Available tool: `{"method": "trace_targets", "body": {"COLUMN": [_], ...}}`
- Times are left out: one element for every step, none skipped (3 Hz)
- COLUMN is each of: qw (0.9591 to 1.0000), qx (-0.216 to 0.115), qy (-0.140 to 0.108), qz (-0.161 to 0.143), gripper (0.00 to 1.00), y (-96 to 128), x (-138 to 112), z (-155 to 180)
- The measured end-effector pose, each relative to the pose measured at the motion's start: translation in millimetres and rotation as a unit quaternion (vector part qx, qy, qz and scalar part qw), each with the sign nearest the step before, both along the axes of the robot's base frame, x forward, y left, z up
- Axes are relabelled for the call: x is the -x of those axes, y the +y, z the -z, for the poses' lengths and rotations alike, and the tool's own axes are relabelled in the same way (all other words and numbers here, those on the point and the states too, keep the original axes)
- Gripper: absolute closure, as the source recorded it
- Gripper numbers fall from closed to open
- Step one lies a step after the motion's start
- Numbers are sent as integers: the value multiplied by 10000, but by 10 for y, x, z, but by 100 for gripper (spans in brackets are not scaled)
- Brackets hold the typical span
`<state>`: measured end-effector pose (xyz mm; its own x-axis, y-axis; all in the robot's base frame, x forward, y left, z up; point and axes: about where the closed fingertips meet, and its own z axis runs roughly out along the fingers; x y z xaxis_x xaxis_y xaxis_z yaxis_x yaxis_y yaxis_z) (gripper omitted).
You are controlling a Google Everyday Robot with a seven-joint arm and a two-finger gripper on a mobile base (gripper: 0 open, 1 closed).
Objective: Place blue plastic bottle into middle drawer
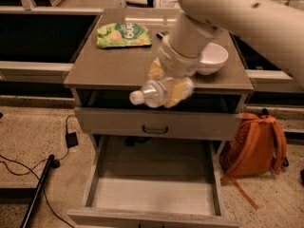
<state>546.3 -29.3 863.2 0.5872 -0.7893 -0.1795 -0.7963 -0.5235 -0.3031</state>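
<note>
My gripper hangs from the pale arm over the front edge of the cabinet top. Its yellowish fingers are shut on the blue plastic bottle, a small clear bottle held sideways with its white cap pointing left. The bottle hangs in the air above the pulled-out middle drawer, whose pale bare floor lies open below. A closed grey drawer front with a small dark handle sits between them.
A green snack bag lies at the back left of the cabinet top. A white bowl stands at the right, close behind the gripper. An orange backpack leans on the floor at the right. Black cables lie at the left.
</note>
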Motion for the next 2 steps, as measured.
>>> {"method": "trace_targets", "body": {"qw": [9915, 9630], "qx": [-755, -1694], "qy": [683, 1491], "qz": [807, 1473], "gripper": [100, 100], "y": [-506, -795], "x": [206, 284], "z": [375, 802]}}
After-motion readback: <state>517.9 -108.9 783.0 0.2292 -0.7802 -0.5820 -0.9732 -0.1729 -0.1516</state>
